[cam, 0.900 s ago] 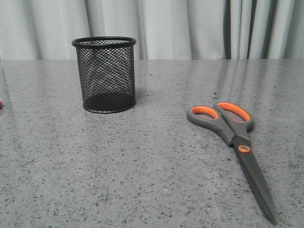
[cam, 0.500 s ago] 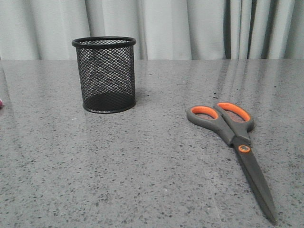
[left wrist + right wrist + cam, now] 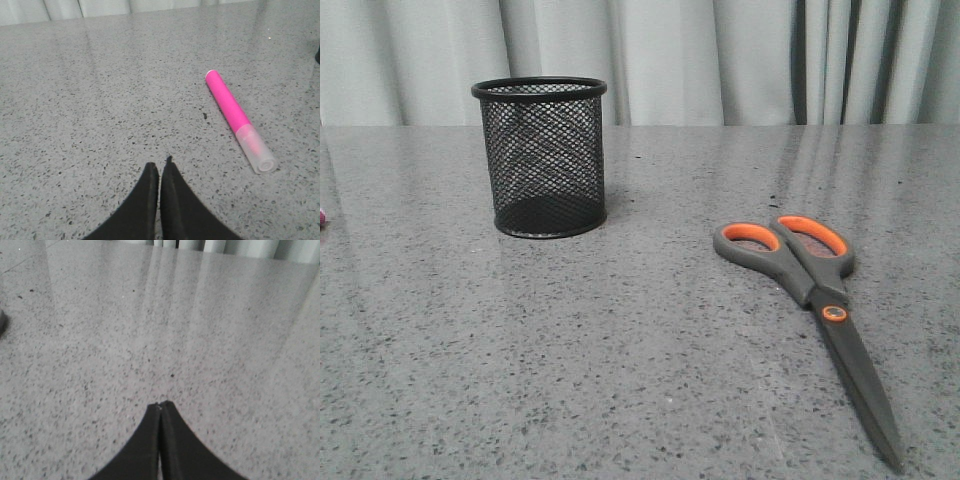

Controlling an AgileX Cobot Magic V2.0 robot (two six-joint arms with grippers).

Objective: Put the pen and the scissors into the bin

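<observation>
The black mesh bin (image 3: 540, 157) stands upright and looks empty at the back left of the grey table. The scissors (image 3: 810, 290) lie flat and closed at the right, orange-lined handles toward the back, blades toward the front. The pink pen (image 3: 240, 120) lies flat on the table in the left wrist view, its pale translucent cap nearer the camera; only a pink speck of it (image 3: 322, 216) shows at the front view's left edge. My left gripper (image 3: 159, 167) is shut and empty, short of the pen. My right gripper (image 3: 160, 405) is shut and empty over bare table.
Pale curtains (image 3: 720, 60) hang behind the speckled grey table's (image 3: 620, 350) far edge. A dark rounded edge (image 3: 2, 322) shows at the side of the right wrist view. Neither arm shows in the front view.
</observation>
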